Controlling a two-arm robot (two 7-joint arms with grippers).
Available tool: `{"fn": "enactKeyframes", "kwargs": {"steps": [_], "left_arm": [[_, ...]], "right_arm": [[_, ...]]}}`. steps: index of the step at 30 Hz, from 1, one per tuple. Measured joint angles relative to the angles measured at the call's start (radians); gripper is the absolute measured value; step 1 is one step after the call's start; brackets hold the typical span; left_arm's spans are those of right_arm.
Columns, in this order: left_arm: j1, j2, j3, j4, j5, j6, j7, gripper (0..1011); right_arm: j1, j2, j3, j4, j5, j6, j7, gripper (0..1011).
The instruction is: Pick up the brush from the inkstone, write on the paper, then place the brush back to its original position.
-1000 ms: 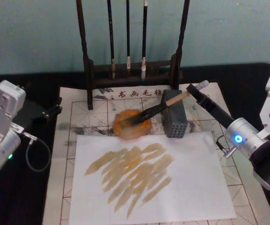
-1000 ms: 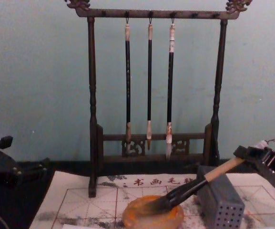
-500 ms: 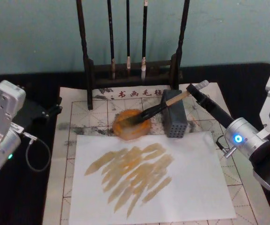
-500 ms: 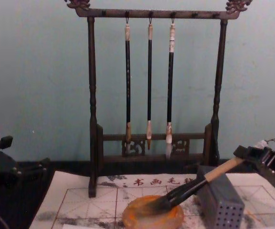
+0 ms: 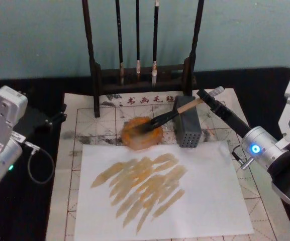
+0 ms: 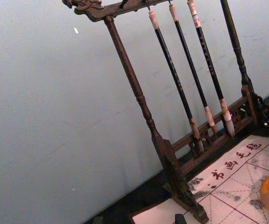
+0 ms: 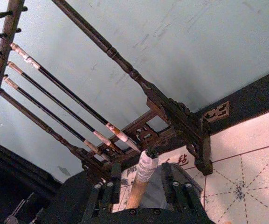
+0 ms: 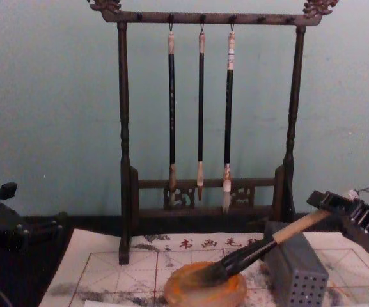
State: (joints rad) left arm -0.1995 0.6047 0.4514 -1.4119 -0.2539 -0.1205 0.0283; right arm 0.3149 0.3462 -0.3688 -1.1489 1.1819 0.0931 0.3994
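The brush (image 5: 165, 118) lies slanted, its dark bristles in the round orange inkstone (image 5: 134, 140) and its wooden handle propped on a grey perforated block (image 5: 187, 130). My right gripper (image 5: 205, 98) is open at the handle's upper end. In the right wrist view the handle (image 7: 141, 172) passes between the fingers (image 7: 107, 189) with a gap on each side. From the chest view the brush (image 8: 261, 246) rises from the inkstone (image 8: 203, 291) to the right gripper (image 8: 337, 208). The paper (image 5: 84, 125), gridded in red, lies under a plain white sheet (image 5: 195, 201) covered in tan strokes. My left gripper (image 5: 62, 113) rests open at the table's left.
A dark wooden rack (image 5: 139, 75) with three thin black-handled brushes stands behind the inkstone, close to the right gripper. The grey block (image 8: 296, 272) sits right of the inkstone. A cable loops by the left arm (image 5: 4, 135). Black tabletop surrounds the paper.
The right gripper's near finger has shifted slightly towards the rack. The brush stays put on the inkstone and block. The left arm has not moved.
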Motion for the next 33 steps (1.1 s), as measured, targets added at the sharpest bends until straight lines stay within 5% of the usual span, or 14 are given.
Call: {"fn": "enactKeyframes", "kwargs": {"steps": [15,33], "left_arm": [[0.0,0.0,0.0,0.0,0.0,0.0,0.0,1001],[0.0,0.0,0.0,0.0,0.0,0.0,0.0,1001]], "right_arm": [[0.0,0.0,0.0,0.0,0.0,-0.001,0.001,976],[-0.002,0.002,0.0,-0.005,-0.001,-0.004,-0.002,1002]]}}
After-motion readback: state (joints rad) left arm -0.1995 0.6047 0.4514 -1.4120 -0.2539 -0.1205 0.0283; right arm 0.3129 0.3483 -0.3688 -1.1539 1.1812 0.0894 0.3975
